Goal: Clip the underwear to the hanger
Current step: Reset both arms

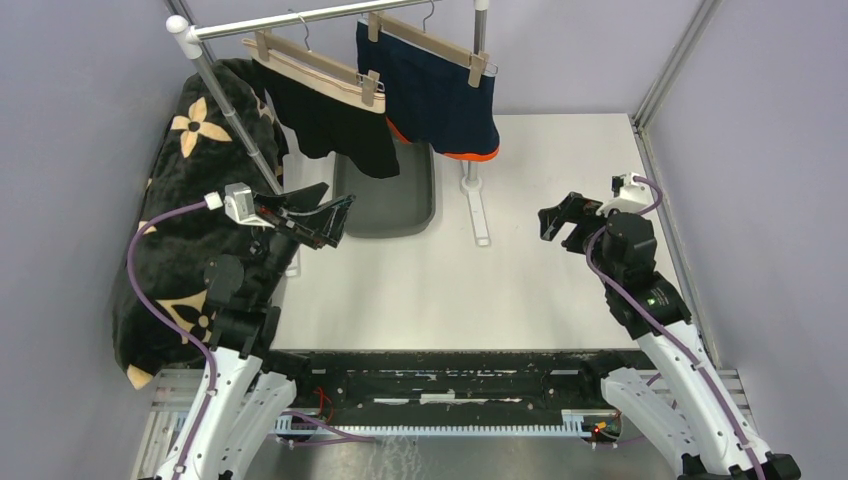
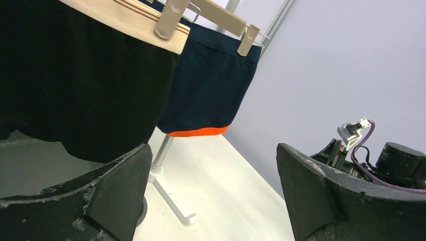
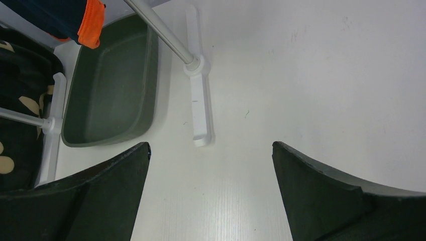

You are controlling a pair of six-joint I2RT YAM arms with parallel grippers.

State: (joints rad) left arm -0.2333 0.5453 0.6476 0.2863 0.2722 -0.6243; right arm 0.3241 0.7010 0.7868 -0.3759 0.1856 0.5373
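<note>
White tabletop (image 1: 520,280); black underwear (image 1: 330,125), navy underwear (image 1: 440,95) clipped on hangers (image 1: 312,58), 12 o'clock. Your left hand (image 1: 335,212), right hand (image 1: 562,228) wide, empty. Seemingly done.

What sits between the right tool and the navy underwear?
The rack's post and white foot, standing on the table. The top view shows it; the right wrist view has both ahead of the right tool.

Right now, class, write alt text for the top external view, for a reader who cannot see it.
Black underwear and navy underwear hang clipped to wooden hangers on a rail. The left gripper and right gripper hover open over a white table, near a grey tray.
</note>
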